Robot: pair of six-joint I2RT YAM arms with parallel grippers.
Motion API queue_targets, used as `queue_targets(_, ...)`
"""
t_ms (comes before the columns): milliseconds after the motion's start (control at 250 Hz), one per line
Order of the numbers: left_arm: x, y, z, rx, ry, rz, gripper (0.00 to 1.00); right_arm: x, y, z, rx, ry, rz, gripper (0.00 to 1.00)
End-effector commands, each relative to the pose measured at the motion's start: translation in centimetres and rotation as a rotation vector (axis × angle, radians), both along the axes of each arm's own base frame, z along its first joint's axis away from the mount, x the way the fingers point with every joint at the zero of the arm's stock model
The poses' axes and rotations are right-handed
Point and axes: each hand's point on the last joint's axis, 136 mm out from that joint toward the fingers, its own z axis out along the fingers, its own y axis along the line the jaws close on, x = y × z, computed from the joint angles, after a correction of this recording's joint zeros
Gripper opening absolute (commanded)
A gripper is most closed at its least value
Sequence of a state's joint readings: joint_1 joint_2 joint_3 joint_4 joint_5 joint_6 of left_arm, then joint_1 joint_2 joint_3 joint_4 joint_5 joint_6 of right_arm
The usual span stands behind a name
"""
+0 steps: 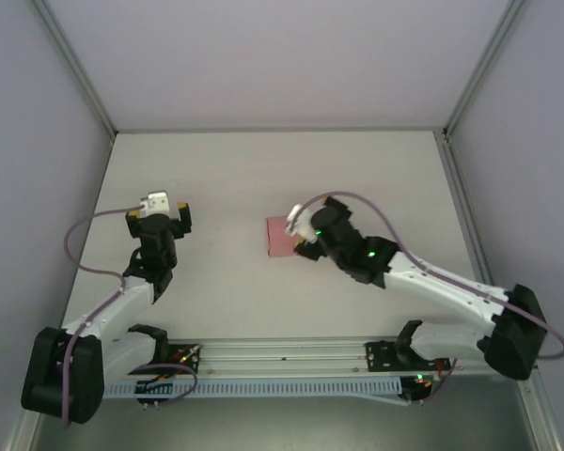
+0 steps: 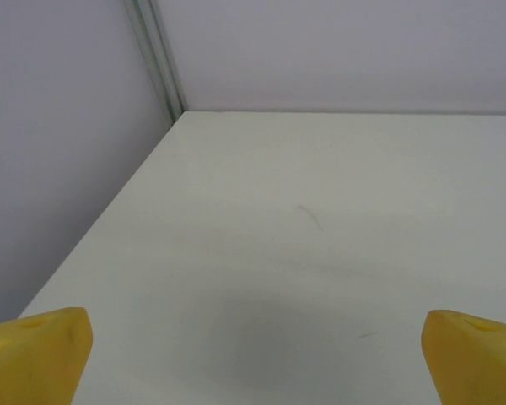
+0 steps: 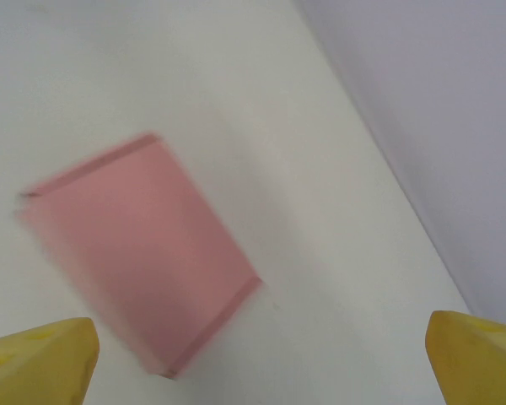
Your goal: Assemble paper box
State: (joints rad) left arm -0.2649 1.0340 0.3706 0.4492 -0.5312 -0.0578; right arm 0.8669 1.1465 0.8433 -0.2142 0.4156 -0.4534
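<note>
One box point(image 1: 282, 237) of pink thin card is recorded, lying flat on the table point(image 1: 263, 160). It is presented as a closed rectangular shape with no loose flaps seen. In the right wrist view the box point(image 3: 139, 249) is blurred, so whether every flap is tucked cannot be told.

Two grippers are listed.

- The right gripper point(image 1: 306, 246) is held high, just beside the box's right edge. Its yellow fingers point(image 3: 42, 359) are spread wide with nothing held between them, and the box is seen ahead of them, apart from both pads. This placement is judged to suit a fresh approach to the box, or a press on a fold.
- The left gripper point(image 1: 158, 218) is placed well to the left of the box. Its jaws are likewise spread wide over bare table. It is judged to be kept clear so that work at the box is not crowded.

No brand, label or writing can be read on the box or on either gripper.
</note>
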Motion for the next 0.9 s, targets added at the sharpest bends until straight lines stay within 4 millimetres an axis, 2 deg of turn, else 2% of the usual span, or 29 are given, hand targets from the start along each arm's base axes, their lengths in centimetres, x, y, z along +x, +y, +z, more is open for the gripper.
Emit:
queue_targets(0,0.7,0.2,1.9,0.016,-0.125,-0.03,1.0,3.4,-7.2,1.6,0.332,-0.079,-0.343,1.0)
queue_targets(44,0.7,0.4,1.5,0.002,-0.142,-0.041,1.0,4.3,-11.3,1.7,0.438,-0.142,-0.498,1.0)
queue_targets(88,0.8,0.6,0.9,-0.008,-0.146,-0.056,1.0,4.6,-14.5,1.5,0.532,-0.19,-0.606,1.0)
queue_targets(188,0.7,1.7,-0.9,0.003,-0.154,-0.038,1.0,4.6,-19.5,-0.2,0.694,-0.268,-0.733,1.0)
queue_targets(260,0.6,2.2,-2.2,-0.022,-0.166,-0.042,1.0,4.5,-21.0,-1.9,0.727,-0.317,-0.725,1.0)
queue_targets(335,1.1,2.0,-1.6,-0.009,-0.205,-0.073,1.0,4.3,-22.5,-3.6,0.727,-0.377,-0.75,1.0)
queue_targets(403,1.6,2.2,-2.1,-0.005,-0.217,-0.079,1.0,4.3,-24.3,-5.1,0.725,-0.411,-0.829,1.0)
queue_targets(459,1.6,2.6,-4.4,-0.029,-0.187,-0.084,1.0,4.9,-25.3,-6.7,0.725,-0.398,-0.87,1.0)
queue_targets(479,2.0,2.7,-4.1,-0.014,-0.213,-0.084,1.0,5.3,-25.7,-6.6,0.738,-0.416,-0.883,1.0)
queue_targets(499,2.1,2.6,-4.3,-0.014,-0.203,-0.095,1.0,5.7,-25.5,-6.8,0.726,-0.415,-0.871,1.0)
queue_targets(519,2.0,2.1,-5.4,-0.027,-0.143,-0.12,1.0,6.2,-25.3,-7.2,0.715,-0.404,-0.857,1.0)
queue_targets(587,3.4,2.1,-5.1,-0.033,-0.12,-0.126,1.0,8.7,-24.5,-10.0,0.678,-0.29,-0.829,1.0)
queue_targets(635,3.9,2.2,-5.4,-0.028,-0.1,-0.115,1.0,10.8,-23.8,-10.5,0.697,-0.259,-0.781,1.0)
queue_targets(695,4.0,2.0,-5.3,-0.023,-0.103,-0.129,1.0,10.7,-24.4,-11.4,0.746,-0.094,-0.781,1.0)
queue_targets(775,4.0,1.9,-5.3,-0.027,-0.1,-0.132,1.0,10.9,-23.7,-10.8,0.756,-0.171,-0.706,1.0)
queue_targets(894,4.1,1.9,-5.3,-0.025,-0.101,-0.132,1.0,11.0,-23.5,-11.2,0.733,-0.113,-0.722,1.0)
